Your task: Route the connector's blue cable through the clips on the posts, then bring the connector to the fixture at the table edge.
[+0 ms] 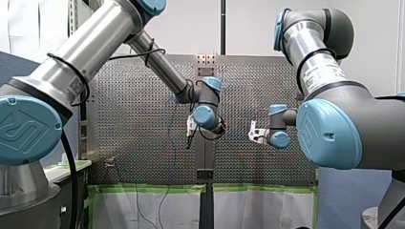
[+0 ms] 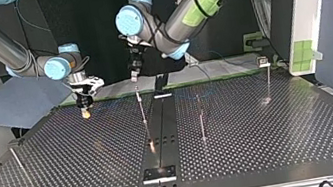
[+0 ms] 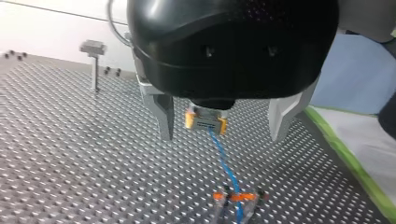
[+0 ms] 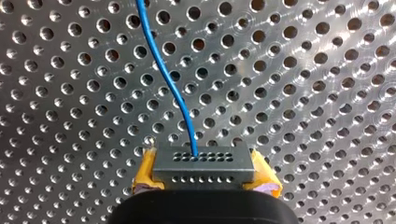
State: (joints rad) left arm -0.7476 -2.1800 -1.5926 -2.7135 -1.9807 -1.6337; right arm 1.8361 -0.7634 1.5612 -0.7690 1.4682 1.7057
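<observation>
Blue cable [image 4: 168,79] runs off the connector [image 4: 203,163], which my right gripper [image 4: 204,176] pinches between yellow pads [image 4: 145,173] above the table [image 4: 327,93], probably to keep slack up. My left gripper [image 2: 134,74] hangs spread wide over a clip [image 3: 236,197] the cable reaches, I'd guess ready to guide it. Count: one connector, one cable, four upright posts [image 2: 201,118] in the top view.

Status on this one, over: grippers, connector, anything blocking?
Right gripper shut on connector, above the table. Left gripper open, empty, facing it. Blue cable runs down to a post clip. No obstruction seen.
</observation>
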